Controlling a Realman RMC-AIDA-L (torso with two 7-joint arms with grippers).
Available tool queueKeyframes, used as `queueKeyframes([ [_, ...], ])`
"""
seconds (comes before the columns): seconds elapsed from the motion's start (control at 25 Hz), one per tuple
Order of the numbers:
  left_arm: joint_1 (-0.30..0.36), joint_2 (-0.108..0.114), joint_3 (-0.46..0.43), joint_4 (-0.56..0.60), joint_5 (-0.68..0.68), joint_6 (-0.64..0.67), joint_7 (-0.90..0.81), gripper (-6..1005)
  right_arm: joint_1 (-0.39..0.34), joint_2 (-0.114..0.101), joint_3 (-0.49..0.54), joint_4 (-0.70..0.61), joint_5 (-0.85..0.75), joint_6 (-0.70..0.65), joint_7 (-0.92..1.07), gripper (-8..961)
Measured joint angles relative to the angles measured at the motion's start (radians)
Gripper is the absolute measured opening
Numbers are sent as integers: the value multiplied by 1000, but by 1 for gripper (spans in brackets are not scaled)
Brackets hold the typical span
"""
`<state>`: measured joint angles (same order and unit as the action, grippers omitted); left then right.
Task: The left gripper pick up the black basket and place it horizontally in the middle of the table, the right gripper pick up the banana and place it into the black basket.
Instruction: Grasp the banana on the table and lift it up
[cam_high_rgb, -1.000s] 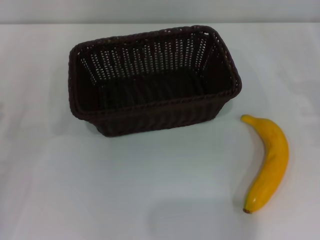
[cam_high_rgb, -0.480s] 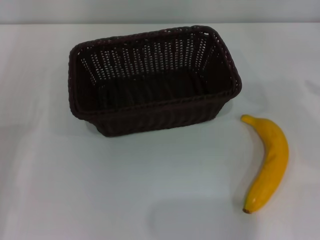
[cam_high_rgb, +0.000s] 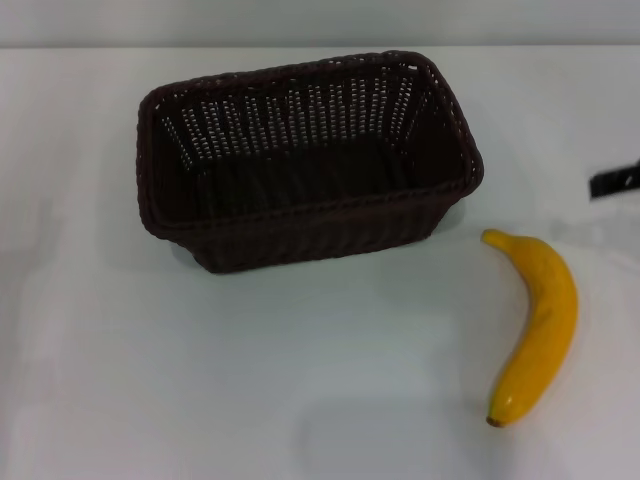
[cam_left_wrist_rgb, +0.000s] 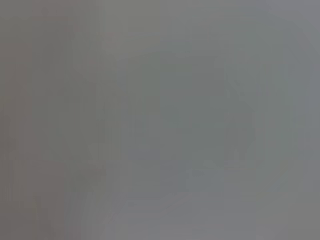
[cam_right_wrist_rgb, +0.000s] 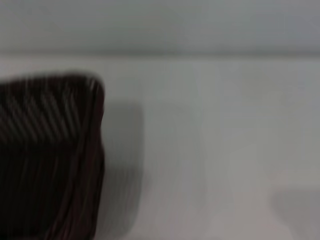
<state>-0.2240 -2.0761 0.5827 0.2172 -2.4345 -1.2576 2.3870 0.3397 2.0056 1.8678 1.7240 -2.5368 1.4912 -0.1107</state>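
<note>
The right gripper (cam_high_rgb: 615, 181) pokes in at the table's (cam_high_rgb: 300, 380) right edge beyond the banana (cam_high_rgb: 540, 320), fingers' state indiscernible

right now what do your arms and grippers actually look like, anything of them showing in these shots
Very little shows. In the head view only a small black, flat-edged piece of the right gripper pokes in at the right edge, above the banana; no cables, markings or fingers are discernible. The left gripper appears in no view.
</note>
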Motion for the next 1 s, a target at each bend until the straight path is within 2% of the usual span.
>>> queueKeyframes([
  [0.04, -4, -1, 1, -4, 0, 9, 6, 881, 16, 1, -63, 13, -42, 49, 77, 851],
  [0.2, -13, -2, 1, -23, 0, 16, 13, 881, 43, 2, -122, 21, -55, 104, 156, 851],
  [0.44, -32, -2, 0, -31, -1, 20, 14, 881, 76, 6, -265, 36, -65, 157, 285, 852],
  [0.76, -59, -2, 0, -54, -2, 22, 41, 881, 91, 8, -311, 15, -152, 133, 328, 851],
  [1.0, -64, -2, -1, -55, -3, 22, 42, 881, 108, 10, -339, -74, -162, 91, 335, 851],
])
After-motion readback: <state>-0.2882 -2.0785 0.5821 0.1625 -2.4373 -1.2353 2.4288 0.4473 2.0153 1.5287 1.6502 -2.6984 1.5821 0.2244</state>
